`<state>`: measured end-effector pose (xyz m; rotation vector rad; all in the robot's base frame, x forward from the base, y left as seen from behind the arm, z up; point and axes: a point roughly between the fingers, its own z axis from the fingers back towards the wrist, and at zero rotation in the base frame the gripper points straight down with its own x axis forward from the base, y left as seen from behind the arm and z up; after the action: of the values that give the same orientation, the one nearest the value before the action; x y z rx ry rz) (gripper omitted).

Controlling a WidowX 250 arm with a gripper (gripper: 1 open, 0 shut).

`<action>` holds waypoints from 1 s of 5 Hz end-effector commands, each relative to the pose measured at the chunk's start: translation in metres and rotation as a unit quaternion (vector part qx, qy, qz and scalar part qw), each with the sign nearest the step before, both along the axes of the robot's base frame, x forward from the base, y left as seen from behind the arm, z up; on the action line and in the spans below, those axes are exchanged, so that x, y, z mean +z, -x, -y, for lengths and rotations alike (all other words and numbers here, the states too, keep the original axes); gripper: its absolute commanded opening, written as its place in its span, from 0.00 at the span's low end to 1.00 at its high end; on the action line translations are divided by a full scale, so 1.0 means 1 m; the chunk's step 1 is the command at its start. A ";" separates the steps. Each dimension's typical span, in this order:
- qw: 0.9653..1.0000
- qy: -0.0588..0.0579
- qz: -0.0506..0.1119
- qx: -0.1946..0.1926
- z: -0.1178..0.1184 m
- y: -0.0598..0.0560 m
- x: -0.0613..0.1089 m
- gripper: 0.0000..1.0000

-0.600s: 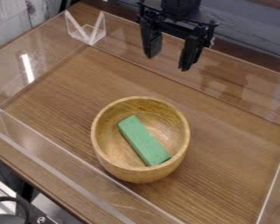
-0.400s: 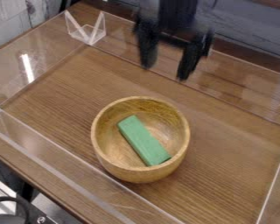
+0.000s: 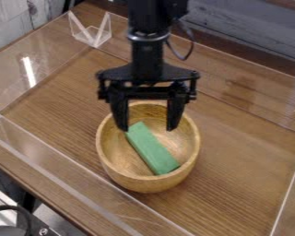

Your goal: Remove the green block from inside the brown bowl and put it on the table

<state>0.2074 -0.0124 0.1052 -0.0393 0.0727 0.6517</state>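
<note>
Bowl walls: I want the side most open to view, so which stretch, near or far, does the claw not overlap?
The near wall, below the green block.

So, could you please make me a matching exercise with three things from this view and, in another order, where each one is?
1. Green block
2. Brown bowl
3. Gripper

A. On the table
B. Inside the bowl, not yet taken out
C. Open, over the bowl

Pairs: 1-B, 2-A, 3-C
</note>
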 end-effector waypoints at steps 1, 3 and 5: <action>0.999 0.010 0.035 0.036 0.006 0.001 -0.005 1.00; 0.991 0.033 0.063 0.114 0.010 0.007 -0.038 1.00; 0.987 0.046 0.070 0.141 0.011 -0.002 -0.048 1.00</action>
<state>0.2043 -0.0250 0.0523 -0.1728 -0.0130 0.9218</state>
